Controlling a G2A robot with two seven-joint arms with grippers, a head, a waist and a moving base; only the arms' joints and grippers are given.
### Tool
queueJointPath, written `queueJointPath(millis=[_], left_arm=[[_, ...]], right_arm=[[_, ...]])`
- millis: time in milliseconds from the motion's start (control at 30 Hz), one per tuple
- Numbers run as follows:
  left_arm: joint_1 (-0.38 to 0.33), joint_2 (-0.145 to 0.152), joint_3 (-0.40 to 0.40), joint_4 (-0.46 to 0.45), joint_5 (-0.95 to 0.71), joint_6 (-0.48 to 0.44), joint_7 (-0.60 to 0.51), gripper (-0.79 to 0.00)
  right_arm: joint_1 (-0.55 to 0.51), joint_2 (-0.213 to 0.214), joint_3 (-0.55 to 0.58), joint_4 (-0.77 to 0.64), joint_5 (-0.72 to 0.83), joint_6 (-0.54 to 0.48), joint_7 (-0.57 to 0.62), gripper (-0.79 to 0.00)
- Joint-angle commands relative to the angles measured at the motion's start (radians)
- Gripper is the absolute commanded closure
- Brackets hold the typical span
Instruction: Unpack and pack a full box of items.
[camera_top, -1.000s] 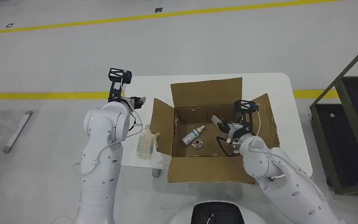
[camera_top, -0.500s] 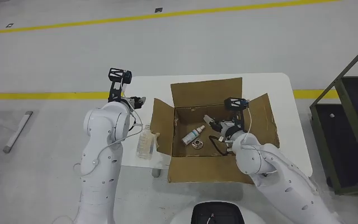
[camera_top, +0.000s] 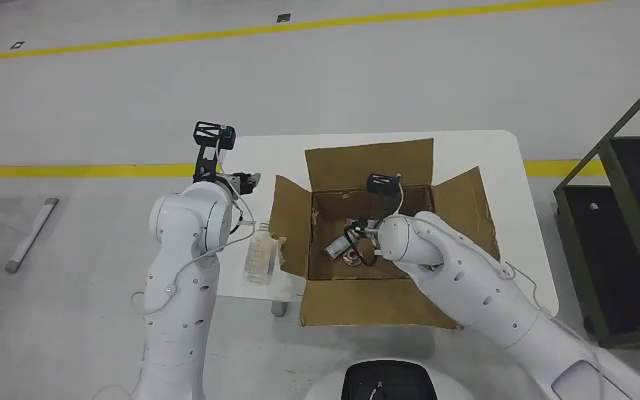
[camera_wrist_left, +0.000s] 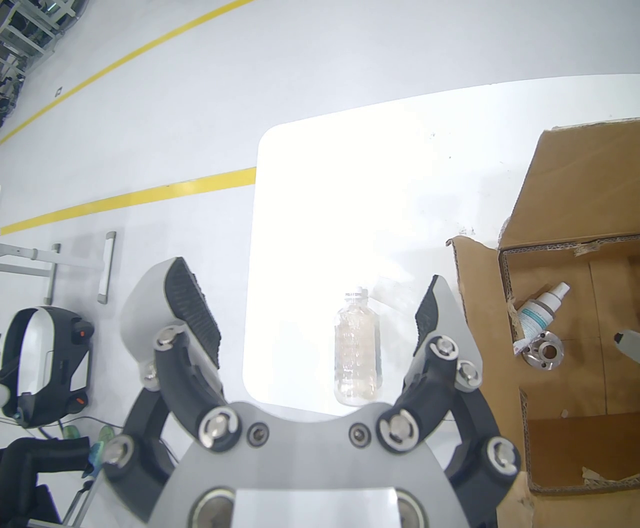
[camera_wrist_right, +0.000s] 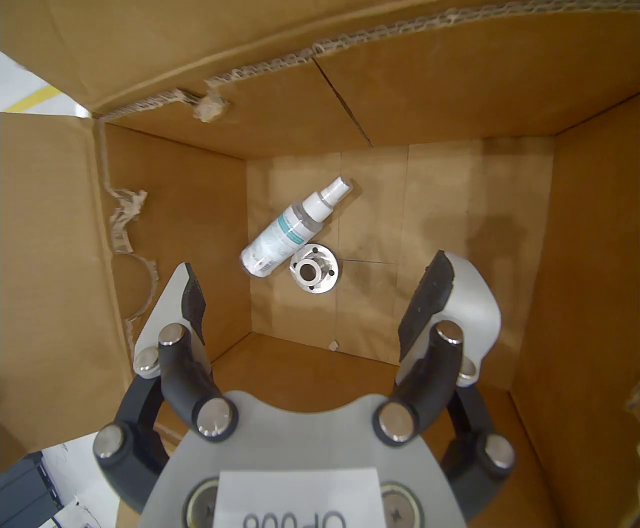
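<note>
From above, the cardboard box stands open on the white table, all four flaps folded out. A spray bottle and a metal flange lie on its floor, in the half toward the left arm. The right arm is bent over the box, with its wrist above those two items. The left gripper hangs outside the box over the table's far left corner. A clear bottle lies flat beside the box's left flap. In the left wrist view that gripper's fingers are spread wide and hold nothing; the clear bottle lies on the table beyond them, its cap pointing away, and the box wall stands between them and the spray bottle. In the right wrist view the right gripper is wide open and empty, looking down into the box at a slant. The spray bottle lies flat below and ahead of it, closer to the finger on the torn-wall side, its long axis slanted across the line joining the two fingertips. The flange sits just beside the bottle's lower body, possibly touching. The right arm is plainly the nearer one; a clean grasp would probably need a wrist turn so the pads close across the bottle's body, clear of the flange.
</note>
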Motion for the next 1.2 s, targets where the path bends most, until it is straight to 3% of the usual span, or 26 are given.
queueJointPath(millis=[0,133,367,467,833,867,933,967,1167], left_arm=[[0.019,0.001,-0.004,0.006,0.047,0.045,0.046,-0.785],[0.047,-0.002,0.009,-0.010,0.124,0.126,0.083,-0.785],[0.150,-0.002,-0.005,-0.042,0.184,0.201,0.153,-0.785],[0.162,-0.003,-0.013,-0.044,0.191,0.218,0.153,-0.785],[0.162,-0.003,-0.013,-0.044,0.191,0.218,0.153,-0.785],[0.162,-0.003,-0.013,-0.044,0.191,0.218,0.153,-0.785],[0.162,-0.003,-0.013,-0.044,0.191,0.218,0.153,-0.785],[0.162,-0.003,-0.013,-0.044,0.191,0.218,0.153,-0.785],[0.162,-0.003,-0.013,-0.044,0.191,0.218,0.153,-0.785]], right_arm=[[-0.002,0.001,0.002,-0.008,-0.001,0.001,-0.001,-0.785],[-0.002,0.001,0.002,-0.008,-0.001,0.001,-0.001,-0.785],[-0.005,0.000,0.002,-0.010,0.002,-0.005,-0.004,-0.785],[-0.022,-0.006,-0.015,-0.016,0.008,-0.045,-0.025,-0.785],[0.111,-0.112,-0.154,0.220,0.107,-0.011,-0.078,-0.785],[0.124,-0.123,-0.161,0.255,0.123,-0.006,-0.080,-0.702],[0.151,-0.143,-0.167,0.314,0.150,0.003,-0.099,-0.631],[0.161,-0.153,-0.169,0.341,0.166,0.005,-0.109,-0.382],[0.207,-0.212,-0.196,0.472,0.231,-0.013,-0.173,-0.372]])
